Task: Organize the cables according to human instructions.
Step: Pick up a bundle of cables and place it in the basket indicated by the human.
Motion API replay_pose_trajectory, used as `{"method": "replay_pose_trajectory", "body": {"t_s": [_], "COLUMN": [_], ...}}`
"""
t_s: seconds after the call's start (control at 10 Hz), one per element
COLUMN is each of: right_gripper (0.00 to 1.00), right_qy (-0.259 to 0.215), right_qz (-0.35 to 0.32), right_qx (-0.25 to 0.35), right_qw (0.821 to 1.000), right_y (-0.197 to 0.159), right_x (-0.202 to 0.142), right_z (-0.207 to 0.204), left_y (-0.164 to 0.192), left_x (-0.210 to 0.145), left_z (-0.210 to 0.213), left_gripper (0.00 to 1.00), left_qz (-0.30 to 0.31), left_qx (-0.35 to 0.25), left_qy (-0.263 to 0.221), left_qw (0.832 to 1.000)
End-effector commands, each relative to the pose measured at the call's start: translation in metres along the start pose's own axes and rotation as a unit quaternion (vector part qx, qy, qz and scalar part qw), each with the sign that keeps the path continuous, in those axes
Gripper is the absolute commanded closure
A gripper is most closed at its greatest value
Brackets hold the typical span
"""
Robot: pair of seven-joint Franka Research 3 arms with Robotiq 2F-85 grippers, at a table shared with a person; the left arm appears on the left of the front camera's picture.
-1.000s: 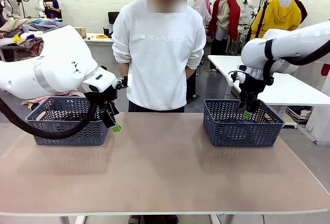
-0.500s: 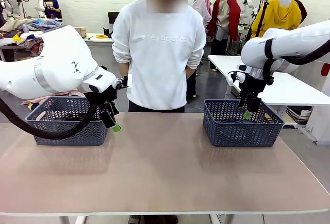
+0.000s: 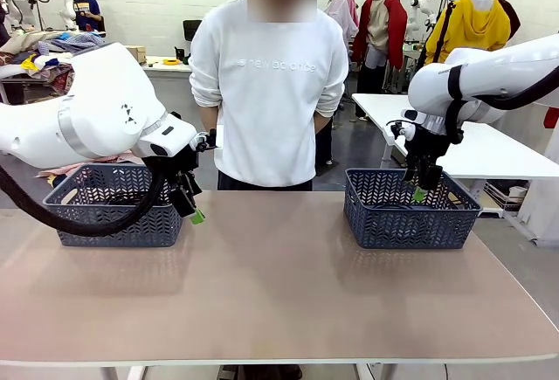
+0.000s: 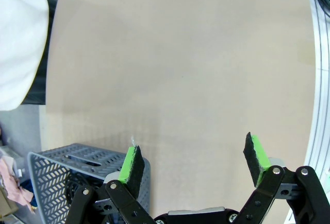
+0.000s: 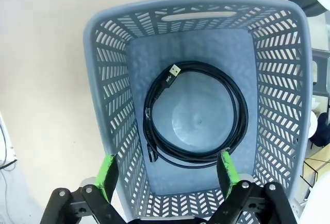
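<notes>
A coiled black cable (image 5: 193, 113) lies flat in the basket (image 5: 116, 105) at frame centre, directly beneath the empty, open right gripper (image 5: 165, 175); the left gripper (image 4: 193, 162), also open, seemingly sits farther off.

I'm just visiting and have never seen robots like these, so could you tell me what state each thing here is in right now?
Left gripper: jaws open, empty, above the bare beige table.
Right gripper: jaws open, empty, over the right basket.
Black coiled cable: lying flat inside the right blue-grey plastic basket.
Left blue-grey plastic basket: upright, something dark inside.
Person in white sweatshirt: standing, arms behind back.
</notes>
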State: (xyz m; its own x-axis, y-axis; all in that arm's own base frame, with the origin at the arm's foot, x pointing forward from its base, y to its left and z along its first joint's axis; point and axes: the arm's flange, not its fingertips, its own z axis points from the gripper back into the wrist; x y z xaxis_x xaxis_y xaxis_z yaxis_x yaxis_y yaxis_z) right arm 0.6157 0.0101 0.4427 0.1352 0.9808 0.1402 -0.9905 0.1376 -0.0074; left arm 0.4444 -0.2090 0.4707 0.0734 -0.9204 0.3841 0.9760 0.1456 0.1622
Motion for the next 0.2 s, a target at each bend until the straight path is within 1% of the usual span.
{"method": "replay_pose_trajectory", "body": {"t_s": [0.0, 0.1], "right_gripper": [0.00, 0.00], "right_qy": [0.000, 0.000], "right_qz": [0.004, 0.004], "right_qx": [-0.001, -0.001], "right_qw": [1.000, 1.000], "right_y": [0.0008, 0.0008], "right_x": [0.0001, 0.0001], "right_z": [0.0010, 0.0010], "left_y": [-0.0001, -0.0001], "left_x": [-0.0019, -0.0019], "left_z": [0.0009, 0.0009], "left_gripper": [0.00, 0.00], "left_qz": [-0.002, -0.002], "left_qx": [0.002, 0.002], "left_qy": [0.003, 0.003], "left_qw": [1.000, 1.000]}}
